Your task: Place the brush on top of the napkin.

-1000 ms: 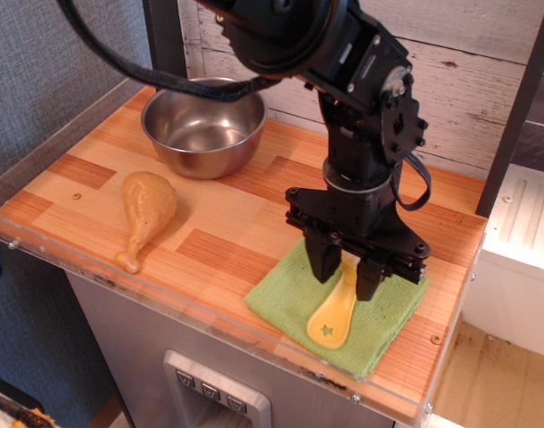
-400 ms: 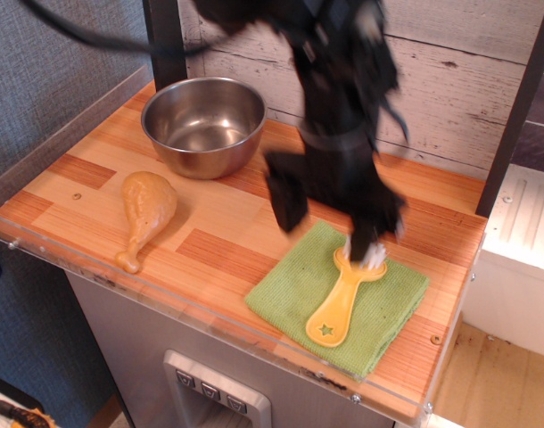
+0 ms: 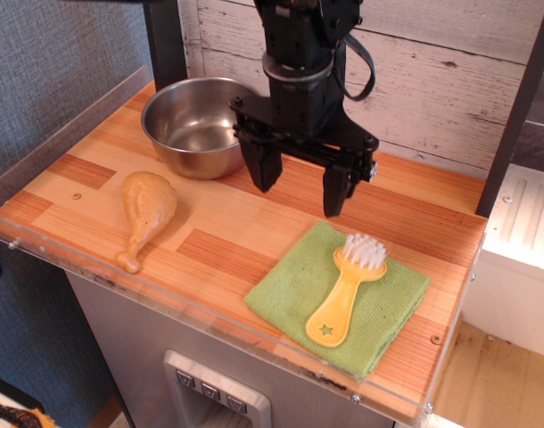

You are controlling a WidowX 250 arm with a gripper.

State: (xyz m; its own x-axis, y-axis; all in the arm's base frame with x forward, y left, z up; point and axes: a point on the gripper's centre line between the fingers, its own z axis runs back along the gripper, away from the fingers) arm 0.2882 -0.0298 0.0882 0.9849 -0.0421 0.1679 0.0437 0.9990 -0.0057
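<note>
Black boxy arm with a looping black cable, its claw [image 3: 299, 185] two blunt black prongs

Soft, even light is falling across the striped wooden table [image 3: 227, 234]; glare is gleaming inside the round steel bowl [image 3: 203, 125]; everything is staying sharp.

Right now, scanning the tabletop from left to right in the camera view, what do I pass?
Toy drumstick → metal bowl → open hand, raised above the table → yellow brush, lying on the green napkin.
</note>
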